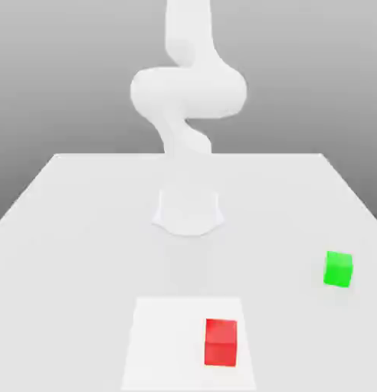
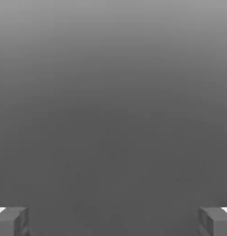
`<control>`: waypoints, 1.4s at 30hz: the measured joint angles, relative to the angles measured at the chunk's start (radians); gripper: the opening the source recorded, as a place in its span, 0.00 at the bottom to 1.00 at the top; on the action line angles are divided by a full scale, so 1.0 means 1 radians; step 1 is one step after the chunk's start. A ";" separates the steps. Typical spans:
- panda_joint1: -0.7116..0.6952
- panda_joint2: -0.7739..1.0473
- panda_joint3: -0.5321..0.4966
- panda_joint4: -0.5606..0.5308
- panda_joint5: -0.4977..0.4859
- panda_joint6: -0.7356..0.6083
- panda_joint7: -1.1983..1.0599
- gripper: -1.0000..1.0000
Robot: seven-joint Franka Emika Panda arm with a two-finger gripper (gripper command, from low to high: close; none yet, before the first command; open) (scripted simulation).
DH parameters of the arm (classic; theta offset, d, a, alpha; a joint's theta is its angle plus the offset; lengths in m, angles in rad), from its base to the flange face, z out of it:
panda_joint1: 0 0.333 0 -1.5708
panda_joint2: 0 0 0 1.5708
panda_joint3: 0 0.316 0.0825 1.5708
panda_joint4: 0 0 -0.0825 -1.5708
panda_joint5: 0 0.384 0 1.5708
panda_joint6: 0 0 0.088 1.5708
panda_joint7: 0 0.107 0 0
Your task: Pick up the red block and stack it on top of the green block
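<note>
My claw [image 2: 113, 221]: released, spread wide. Outside its grasp, red block [image 1: 221, 342] on white square [image 1: 165, 337]; also outside, green block [image 1: 338, 269] on pale table [image 1: 92, 230], well apart, toward exterior view's right.

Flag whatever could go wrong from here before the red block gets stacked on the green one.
The green block is about the same size as the red block, so an off-centre release could tip the red one off.

The green block sits slightly turned, so the faces may not line up.

The open gripper has nothing between its fingers; a misjudged approach could knock the red block across the white patch.
</note>
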State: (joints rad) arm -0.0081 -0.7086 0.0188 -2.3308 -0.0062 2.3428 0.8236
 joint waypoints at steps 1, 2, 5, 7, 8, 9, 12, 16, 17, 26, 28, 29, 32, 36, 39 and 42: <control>-0.003 0.039 0.008 -0.013 -0.003 0.018 0.010 0.50; -0.004 0.077 0.013 -0.026 -0.008 0.036 0.022 0.50; -0.012 0.188 0.034 -0.063 -0.016 0.088 0.051 0.50; -0.016 0.260 0.047 -0.088 -0.022 0.122 0.070 0.50; -0.017 0.297 0.052 -0.100 -0.025 0.139 0.080 0.50; -0.019 0.333 0.058 -0.112 -0.028 0.156 0.090 0.50; -0.020 0.442 0.071 -0.149 -0.037 0.206 0.119 0.50; -0.020 0.587 0.088 -0.198 -0.045 0.274 0.155 0.50; -0.018 0.623 0.091 -0.210 -0.046 0.291 0.163 0.50; 0.016 0.947 0.077 -0.262 -0.066 0.489 0.223 0.50; 0.034 1.016 0.056 -0.252 -0.082 0.547 0.234 0.00; 0.034 1.016 0.056 -0.252 -0.082 0.547 0.234 0.00; 0.034 1.017 0.056 -0.252 -0.083 0.547 0.235 0.00; 0.030 1.000 0.060 -0.255 -0.079 0.534 0.233 0.00; 0.018 0.903 0.079 -0.270 -0.049 0.452 0.210 0.00; 0.049 0.820 0.115 -0.292 -0.021 0.392 0.236 0.00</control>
State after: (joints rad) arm 0.0409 0.1114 0.1342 -2.6228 -0.0272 2.7347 1.0599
